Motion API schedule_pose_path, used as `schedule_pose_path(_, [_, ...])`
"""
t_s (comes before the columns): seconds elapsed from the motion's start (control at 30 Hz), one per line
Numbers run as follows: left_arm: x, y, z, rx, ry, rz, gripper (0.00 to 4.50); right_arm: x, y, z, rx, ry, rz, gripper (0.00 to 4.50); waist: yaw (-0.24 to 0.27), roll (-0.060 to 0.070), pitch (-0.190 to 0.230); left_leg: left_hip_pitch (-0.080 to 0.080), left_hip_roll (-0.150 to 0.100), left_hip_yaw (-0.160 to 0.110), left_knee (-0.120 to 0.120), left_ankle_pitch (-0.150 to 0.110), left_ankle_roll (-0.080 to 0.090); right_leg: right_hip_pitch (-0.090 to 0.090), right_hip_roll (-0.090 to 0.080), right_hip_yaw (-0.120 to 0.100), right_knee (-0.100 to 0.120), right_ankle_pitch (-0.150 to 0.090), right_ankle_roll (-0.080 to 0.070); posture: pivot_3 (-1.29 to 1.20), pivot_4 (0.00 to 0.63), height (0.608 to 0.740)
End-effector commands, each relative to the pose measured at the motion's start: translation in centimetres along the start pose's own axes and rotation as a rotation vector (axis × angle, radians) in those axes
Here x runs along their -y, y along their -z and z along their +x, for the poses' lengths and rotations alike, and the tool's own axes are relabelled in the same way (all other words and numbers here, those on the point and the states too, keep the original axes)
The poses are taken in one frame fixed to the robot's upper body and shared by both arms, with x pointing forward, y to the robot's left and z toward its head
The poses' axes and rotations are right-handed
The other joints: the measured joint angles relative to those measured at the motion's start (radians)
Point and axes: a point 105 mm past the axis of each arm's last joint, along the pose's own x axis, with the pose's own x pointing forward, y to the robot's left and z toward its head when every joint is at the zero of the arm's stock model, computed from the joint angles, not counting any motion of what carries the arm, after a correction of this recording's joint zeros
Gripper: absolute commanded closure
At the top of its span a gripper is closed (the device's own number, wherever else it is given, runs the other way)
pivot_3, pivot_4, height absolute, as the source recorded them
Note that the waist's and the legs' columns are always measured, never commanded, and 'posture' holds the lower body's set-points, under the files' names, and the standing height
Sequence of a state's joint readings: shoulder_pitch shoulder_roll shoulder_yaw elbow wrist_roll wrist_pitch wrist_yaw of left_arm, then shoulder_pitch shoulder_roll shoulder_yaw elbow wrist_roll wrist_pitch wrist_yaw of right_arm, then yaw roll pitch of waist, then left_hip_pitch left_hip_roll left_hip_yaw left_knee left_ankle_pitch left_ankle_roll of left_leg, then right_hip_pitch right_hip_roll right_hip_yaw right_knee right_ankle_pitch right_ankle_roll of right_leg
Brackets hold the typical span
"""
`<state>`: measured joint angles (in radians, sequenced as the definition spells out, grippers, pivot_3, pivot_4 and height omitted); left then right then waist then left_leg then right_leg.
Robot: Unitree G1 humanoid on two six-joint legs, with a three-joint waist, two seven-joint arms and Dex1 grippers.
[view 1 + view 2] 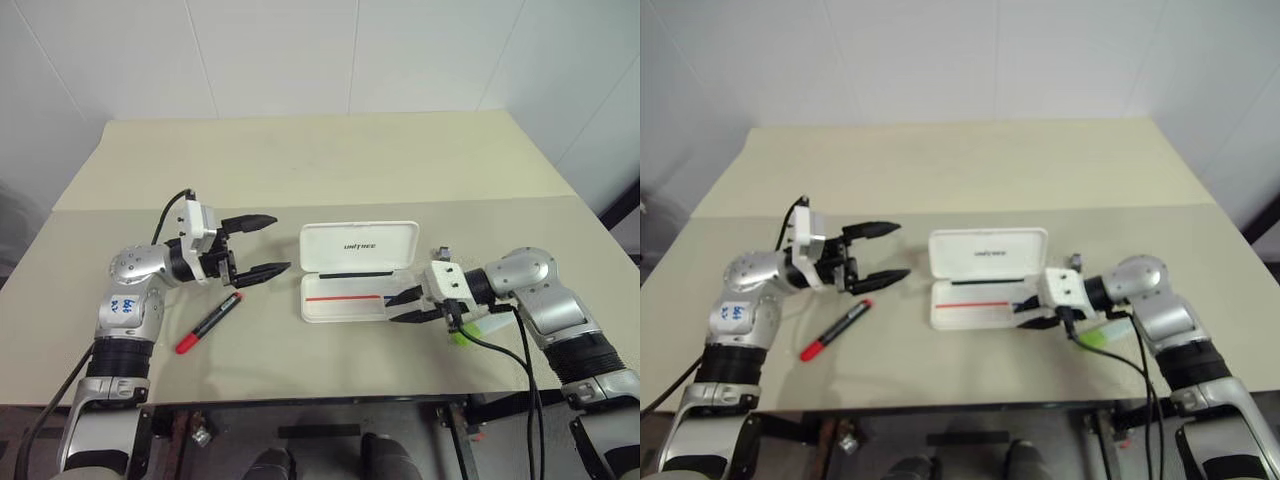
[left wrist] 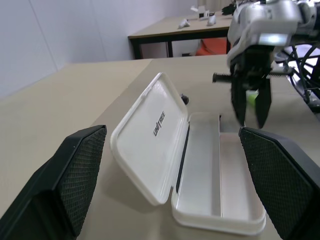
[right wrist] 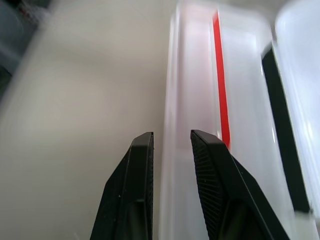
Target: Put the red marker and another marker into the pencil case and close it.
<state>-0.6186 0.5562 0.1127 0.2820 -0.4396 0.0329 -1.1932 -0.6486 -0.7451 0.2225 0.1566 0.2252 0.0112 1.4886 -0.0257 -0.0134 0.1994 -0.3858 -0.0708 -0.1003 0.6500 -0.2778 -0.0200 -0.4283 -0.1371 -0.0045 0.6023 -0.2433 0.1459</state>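
While the pencil case [image 1: 358, 272] sits open mid-bench with its lid back and tray bare but for a thin red strip, neither marker is in yet, so you're at the very first pick. Your right end effector [image 1: 405, 305] hangs at the case's right end, fingers [image 3: 135, 185] a narrow gap apart and holding nothing. The green highlighter [image 1: 1102, 336] lies on the bench just beside and under that right wrist, partly hidden by it. Your left end effector [image 1: 262, 245] is spread wide and empty, hovering left of the case; the red marker [image 1: 209, 323] lies flat just below it, angled, apart from the case.

Next move, as I judge it: drop the left end effector onto the red marker's barrel, close, carry it right and lay it lengthwise in the tray. Back the right one off to reach the highlighter.
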Motion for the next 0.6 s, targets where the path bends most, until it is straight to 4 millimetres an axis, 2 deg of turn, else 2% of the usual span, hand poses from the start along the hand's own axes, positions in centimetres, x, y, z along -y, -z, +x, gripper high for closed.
schedule_pose_path(0.03, [-0.2, -1.3, -0.9, 0.012, -0.026, 0.050, 0.00, -0.1, -2.9, -1.4, 0.079, -0.009, -0.021, 3.25, 0.002, 0.000, 0.000, 0.000, 0.000, 0.000, 0.000, 0.000, 0.000, 0.000, 0.000, 0.000, 0.000, 0.000, 0.000, 0.00, 0.150, 0.740])
schedule_pose_path(0.13, [0.1, -1.0, -1.8, -0.008, -0.046, 0.044, 0.00, 0.2, -3.3, -2.2, 0.084, 0.039, 0.010, 3.25, 0.004, 0.000, 0.000, -0.001, 0.000, 0.000, 0.000, -0.001, 0.001, 0.000, 0.000, 0.000, -0.002, 0.000, 0.000, 0.00, 0.150, 0.740])
schedule_pose_path(0.23, [0.8, -0.4, -3.6, -0.056, -0.081, 0.023, 0.00, 1.2, -2.1, -4.4, 0.057, 0.171, 0.053, 2.64, 0.003, 0.000, 0.000, -0.001, 0.000, 0.000, -0.001, -0.002, 0.002, 0.000, 0.000, 0.001, -0.002, 0.000, 0.000, 0.00, 0.150, 0.740])
schedule_pose_path(0.37, [1.9, 1.0, -6.9, -0.150, -0.143, -0.004, 0.00, 1.8, -0.8, -6.9, 0.049, 0.322, 0.050, 1.36, 0.001, 0.000, 0.000, -0.001, 0.002, 0.001, -0.002, -0.004, 0.002, -0.001, 0.001, 0.002, -0.004, 0.000, 0.000, 0.00, 0.150, 0.740])
schedule_pose_path(0.47, [3.2, 2.3, -9.1, -0.198, -0.204, -0.057, 0.00, 1.4, -0.2, -8.6, 0.058, 0.376, 0.063, 0.20, 0.001, 0.000, 0.000, 0.000, 0.003, 0.001, -0.002, -0.004, 0.002, -0.001, 0.003, 0.004, -0.008, 0.000, 0.000, 0.00, 0.150, 0.740])
schedule_pose_path(0.5, [3.8, 2.7, -9.6, -0.206, -0.219, -0.078, 0.00, 1.2, 0.0, -9.0, 0.059, 0.389, 0.066, 0.04, 0.002, 0.000, 0.000, 0.000, 0.003, 0.001, -0.002, -0.005, 0.003, -0.001, 0.003, 0.005, -0.008, 0.000, 0.000, 0.00, 0.150, 0.740])
schedule_pose_path(0.6, [5.5, 3.6, -10.5, -0.221, -0.271, -0.128, 0.00, 1.0, 0.5, -10.1, 0.055, 0.447, 0.085, 0.04, 0.002, 0.000, 0.000, 0.001, 0.004, 0.001, -0.002, -0.008, 0.007, -0.001, 0.003, 0.007, -0.009, 0.000, 0.000, 0.00, 0.150, 0.740])
